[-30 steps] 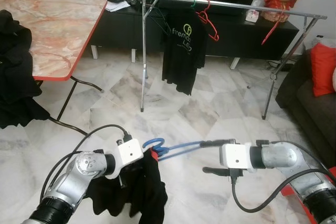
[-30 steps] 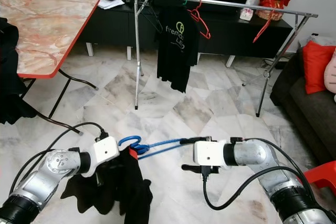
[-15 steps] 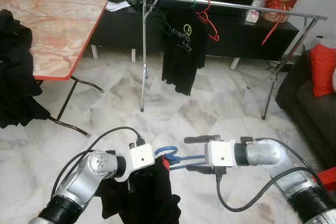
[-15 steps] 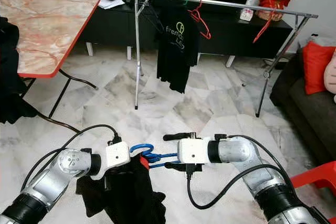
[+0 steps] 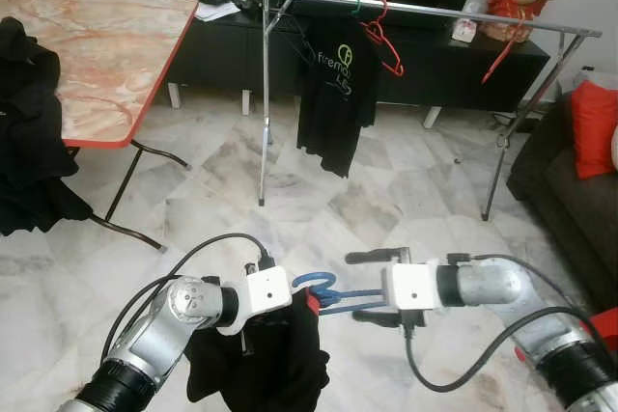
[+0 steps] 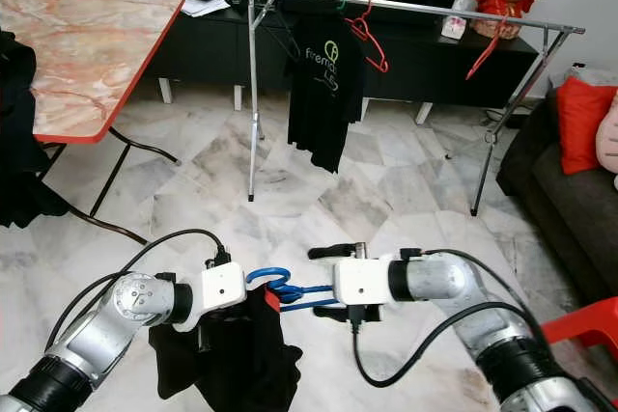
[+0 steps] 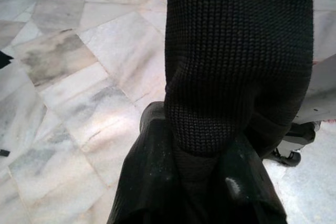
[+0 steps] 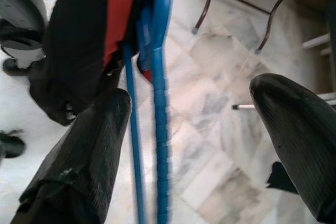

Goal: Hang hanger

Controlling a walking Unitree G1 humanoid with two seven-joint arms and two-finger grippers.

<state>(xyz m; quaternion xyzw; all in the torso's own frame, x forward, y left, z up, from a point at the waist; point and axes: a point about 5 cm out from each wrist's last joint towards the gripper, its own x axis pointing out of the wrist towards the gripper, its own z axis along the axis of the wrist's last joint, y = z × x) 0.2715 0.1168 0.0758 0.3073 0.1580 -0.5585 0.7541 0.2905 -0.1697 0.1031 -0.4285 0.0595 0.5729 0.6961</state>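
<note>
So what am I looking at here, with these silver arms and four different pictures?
Two pictures come from cameras in a walking robot's head, looking down at its own two arms; the other two come from cameras on its wrists. The left gripper is shut on a black knitted garment that hangs from a blue plastic hanger. The right gripper, fingers open, sits around the hanger's arms. Ahead, on the marble floor, stands a silver clothes rail with a black printed T-shirt hanging on it.
</note>
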